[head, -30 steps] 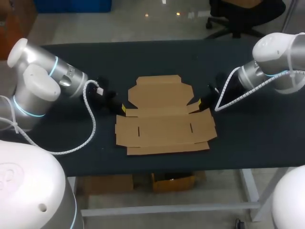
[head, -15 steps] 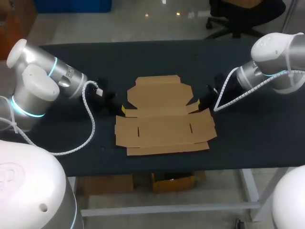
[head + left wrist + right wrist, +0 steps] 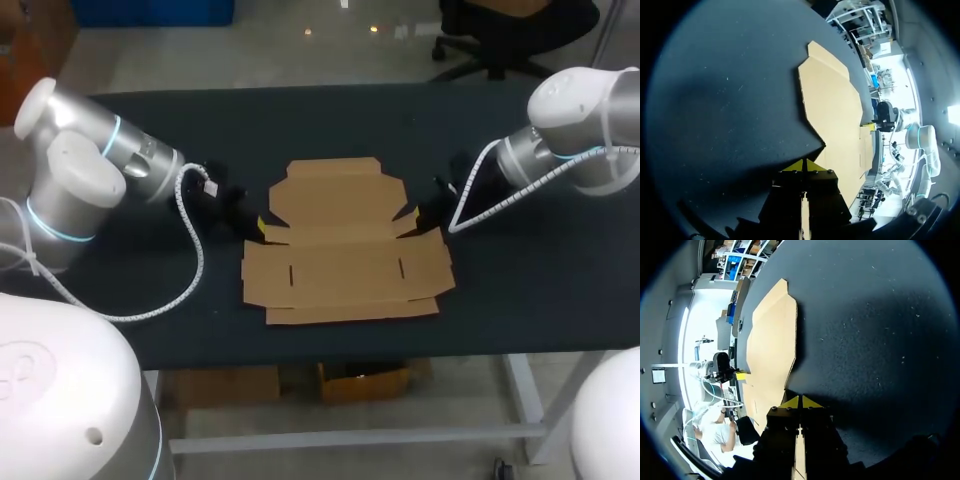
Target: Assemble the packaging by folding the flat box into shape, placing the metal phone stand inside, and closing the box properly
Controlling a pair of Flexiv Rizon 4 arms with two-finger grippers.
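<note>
Folding step, barely begun. The flat box lies unfolded mid-table, a bit toward the near edge, all flaps down. Our left gripper sits low at the box's left side notch, tips pressed together w/ nothing between them. Right gripper is likewise at the right notch, tips together & empty. Touching the cardboard edge or just beside it: can't tell. No metal stand in view. Next, we judge: work tips under the side flaps & lift both evenly, else the sheet may slide.

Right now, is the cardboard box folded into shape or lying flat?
Flat: the brown cardboard box lies spread on the black table, no walls raised.
</note>
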